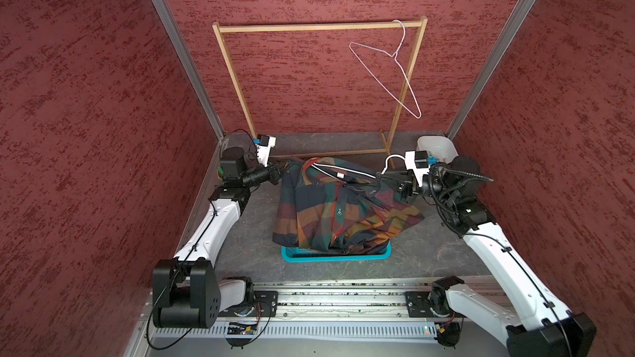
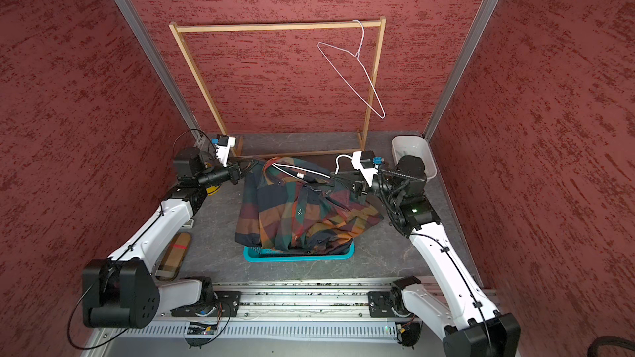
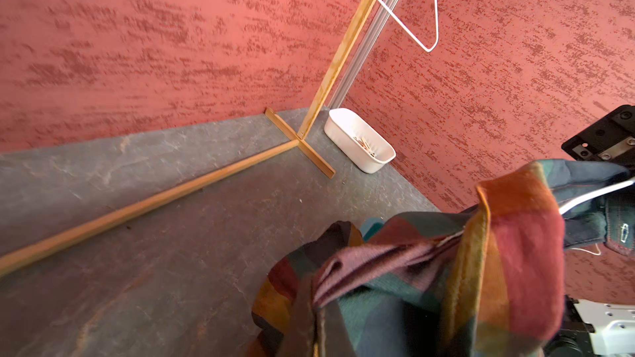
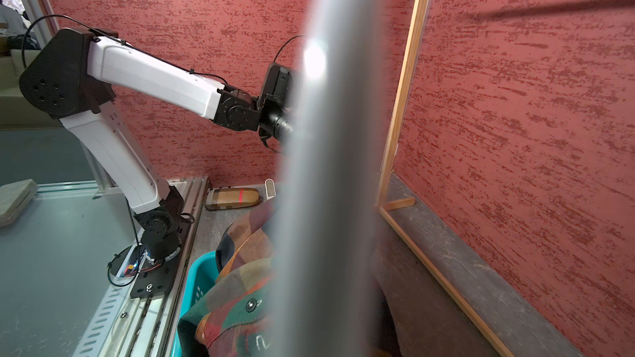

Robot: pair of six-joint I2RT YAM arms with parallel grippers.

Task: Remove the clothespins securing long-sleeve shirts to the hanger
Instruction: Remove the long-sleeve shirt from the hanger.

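Note:
A plaid long-sleeve shirt (image 1: 340,214) lies heaped over a teal basket (image 1: 336,256), still on a white hanger (image 1: 347,170). My left gripper (image 1: 287,166) is at the shirt's left shoulder, shut on a fold of its fabric (image 3: 360,266). My right gripper (image 1: 380,177) is shut on the hanger at its neck, below the hook. A blurred grey bar hides its jaws in the right wrist view. A small whitish-pink piece (image 1: 340,175) sits at the collar; whether it is a clothespin I cannot tell. Several clothespins (image 3: 364,147) lie in the white bin (image 3: 374,163).
A wooden rack (image 1: 319,27) stands at the back with a bare wire hanger (image 1: 385,73) hooked on its right end. The white bin (image 1: 443,147) sits in the back right corner. A plaid case (image 2: 173,255) lies by the left arm's base.

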